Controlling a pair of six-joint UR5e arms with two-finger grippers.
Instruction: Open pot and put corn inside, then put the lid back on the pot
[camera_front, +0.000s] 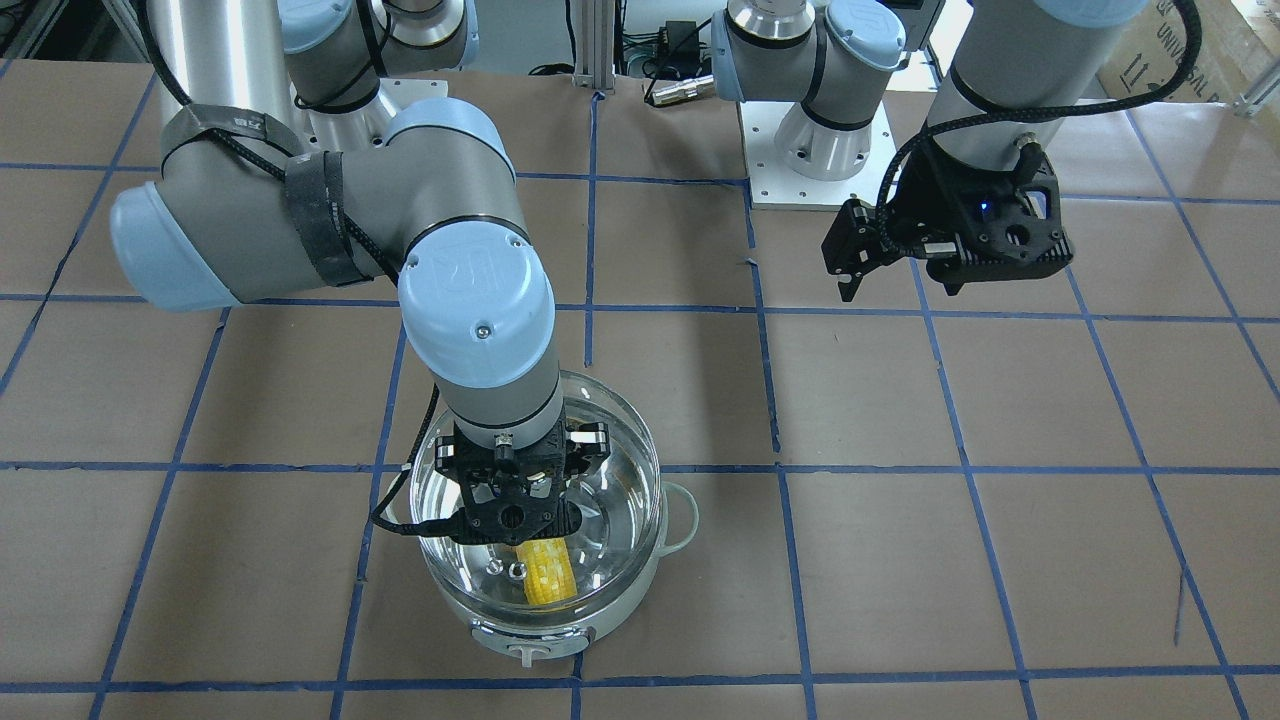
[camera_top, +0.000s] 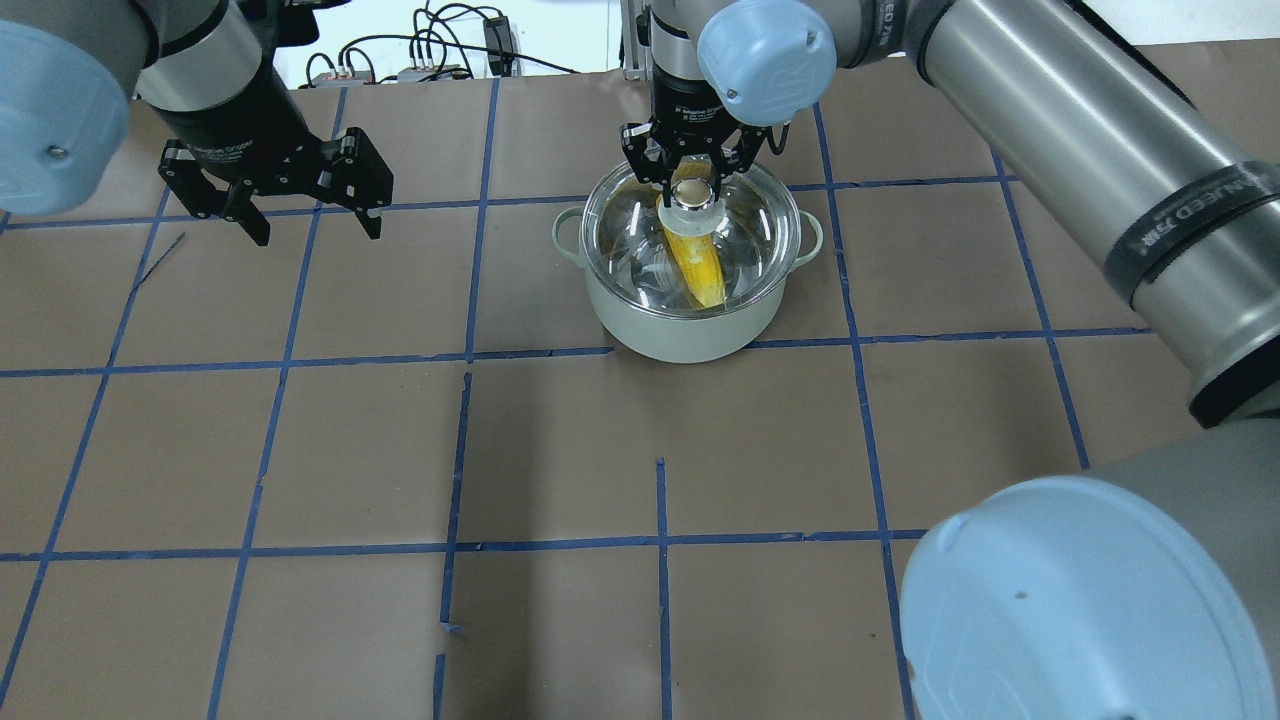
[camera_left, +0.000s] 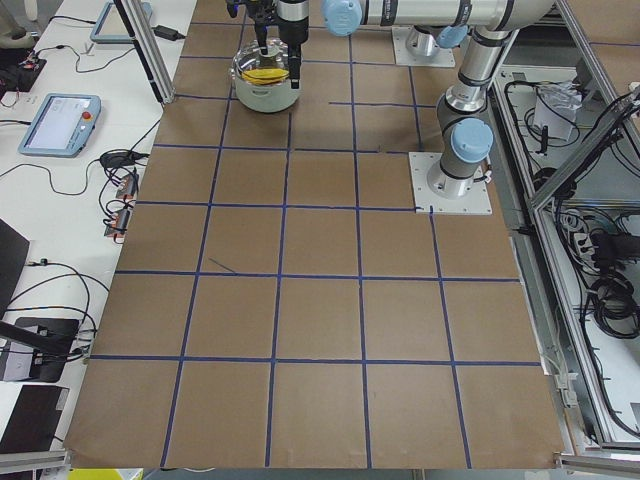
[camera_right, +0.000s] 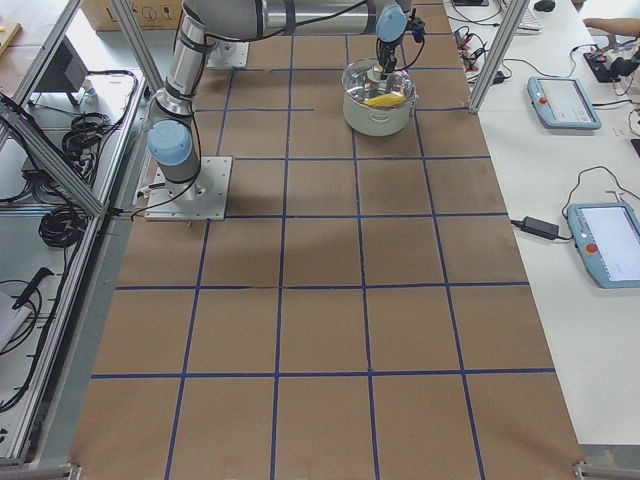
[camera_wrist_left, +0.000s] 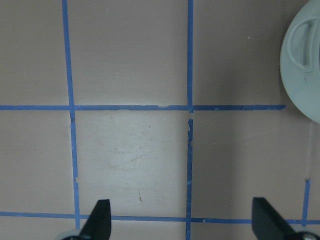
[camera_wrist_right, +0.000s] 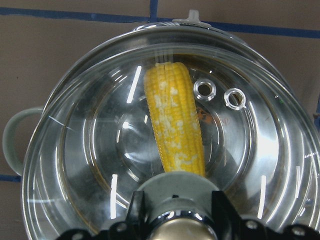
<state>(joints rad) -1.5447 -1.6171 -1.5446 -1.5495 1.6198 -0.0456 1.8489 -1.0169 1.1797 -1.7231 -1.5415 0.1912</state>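
As the right tool (camera_top: 689, 190) clasps the lid (camera_wrist_right: 85, 150), corn (camera_wrist_right: 175, 120) lies beneath.

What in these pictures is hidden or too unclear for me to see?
Corn: one end hidden behind the knob of the lid, right wrist view.
Knob: covered by the right end effector, front view.
Pot: cut off by the picture's right edge, left wrist view.
Whether the lid sits fully down: pot too small, both side views.

Evenly bright, softly shadowed; streaked with white glare across the lid (camera_wrist_right: 100, 150); blurred at 6 o'clock around the knob (camera_wrist_right: 175, 196).
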